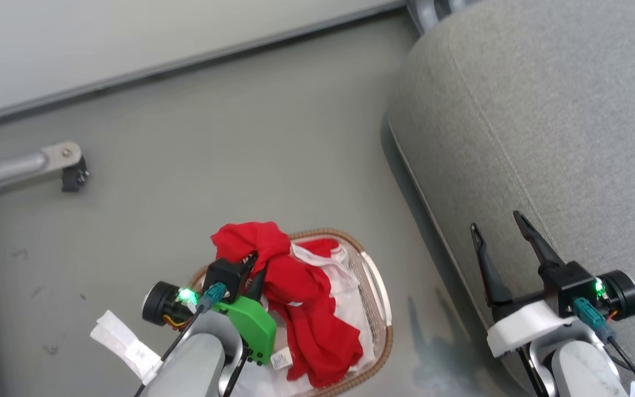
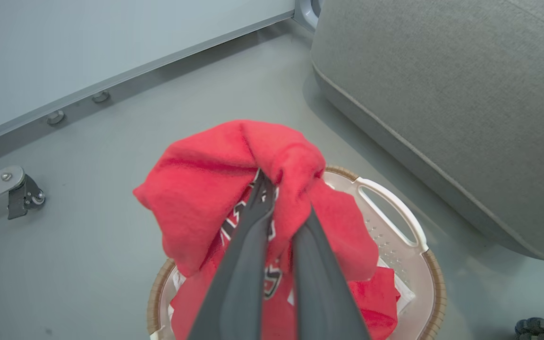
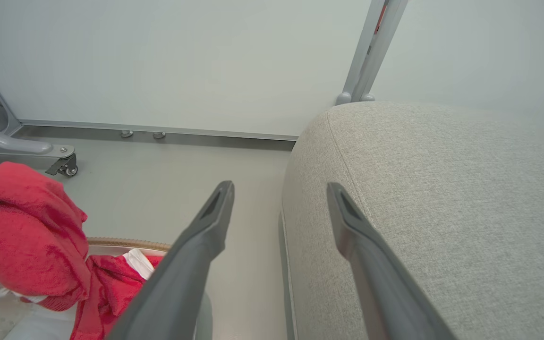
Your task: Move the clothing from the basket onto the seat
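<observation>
One wheeled metal leg (image 1: 47, 160): far left on the floor (image 1: 240, 138), well apart from the basket.
Left gripper (image 1: 254, 264): one, fingers (image 2: 248, 245) pinched together on a bunch of the clothing, held above the basket's rim.
Clothing (image 1: 295, 286): one red and white heap. A plain fuzzy piece is bunched at the fingertips, a piece with white lettering lies under it, and the rest drapes down into the basket.
Basket (image 1: 375, 281): one, oval, brown woven rim, standing on the floor near the seat's left side, with a handle slot on its right wall.
Floor: a grey strip separates basket and seat. Wider room runs from the basket to the far wall's baseboard (image 1: 185, 58).
Seat (image 1: 543, 110): one grey cushion at right, with a rounded far corner and a seam along its left edge.
Right gripper (image 1: 496, 220): one, fingers spread apart, gripping nothing, over the seat's left edge at the near end.
</observation>
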{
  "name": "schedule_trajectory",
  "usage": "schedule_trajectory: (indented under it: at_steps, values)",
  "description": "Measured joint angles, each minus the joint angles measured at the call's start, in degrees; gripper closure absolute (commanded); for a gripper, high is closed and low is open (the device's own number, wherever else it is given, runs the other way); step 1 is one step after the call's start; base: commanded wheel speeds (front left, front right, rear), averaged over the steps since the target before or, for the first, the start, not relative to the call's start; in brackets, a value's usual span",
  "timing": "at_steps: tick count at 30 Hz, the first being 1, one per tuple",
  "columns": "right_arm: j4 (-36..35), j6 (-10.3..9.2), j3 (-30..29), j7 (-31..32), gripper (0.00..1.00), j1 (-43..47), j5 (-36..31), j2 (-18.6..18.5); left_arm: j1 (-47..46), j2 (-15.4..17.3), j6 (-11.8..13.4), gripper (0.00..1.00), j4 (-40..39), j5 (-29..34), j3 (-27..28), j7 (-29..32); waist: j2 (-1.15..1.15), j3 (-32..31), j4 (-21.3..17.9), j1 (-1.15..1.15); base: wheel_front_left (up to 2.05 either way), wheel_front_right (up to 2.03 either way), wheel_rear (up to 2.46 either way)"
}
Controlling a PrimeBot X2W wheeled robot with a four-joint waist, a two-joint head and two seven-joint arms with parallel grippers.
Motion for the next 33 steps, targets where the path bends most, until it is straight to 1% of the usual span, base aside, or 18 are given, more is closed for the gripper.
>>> schedule_trajectory:
  at_steps: [5,9,16,18,23,27,31,33]
  values:
    - [-1.0,0.00,-0.4,0.0,0.00,3.0,-0.5,0.0,-1.5,0.1,-0.6,1.00,-3.3,0.5,-1.2,0.0,0.00,-6.0,1.4,0.00,0.00,0.00,0.00]
    - [-1.8,0.00,-0.2,0.0,0.00,4.6,-0.7,0.0,-4.0,1.1,-1.3,1.00,-5.8,0.8,-3.0,0.1,0.00,-10.4,2.4,0.00,0.00,0.00,0.00]
    - [-2.2,0.00,0.5,0.0,0.00,6.0,-1.2,0.0,-10.3,3.2,-1.8,1.00,-13.8,-0.2,-8.0,4.2,0.00,-16.0,4.0,0.00,0.00,0.00,0.00]
    - [-2.3,0.00,0.8,0.0,0.00,6.0,-1.2,0.0,-12.4,4.5,-1.8,1.00,-16.6,-0.8,-10.5,5.4,0.00,-17.0,4.5,0.00,0.00,0.00,0.00]
    - [-2.2,0.00,1.8,0.0,0.00,6.0,-1.4,0.0,-18.6,8.0,-1.9,1.00,-23.6,-5.4,-14.5,9.1,0.00,-18.6,5.6,0.00,0.00,0.00,0.00]
    - [-1.9,0.00,3.0,0.0,0.00,5.8,-1.9,0.0,-23.3,10.4,-1.9,1.00,-27.9,-7.9,-16.3,11.6,0.00,-19.3,6.0,0.00,0.00,0.00,0.00]
    - [-1.6,0.00,3.9,0.0,0.00,4.9,-2.4,0.0,-25.8,11.5,-1.9,1.00,-30.4,-10.5,-16.5,13.0,0.00,-19.7,6.1,0.00,0.00,0.00,0.00]
    - [-1.7,0.00,4.3,0.0,0.00,4.1,-2.8,0.0,-26.5,11.8,-1.9,1.00,-31.6,-10.7,-16.9,13.5,0.00,-19.8,6.1,0.00,0.00,0.00,0.00]
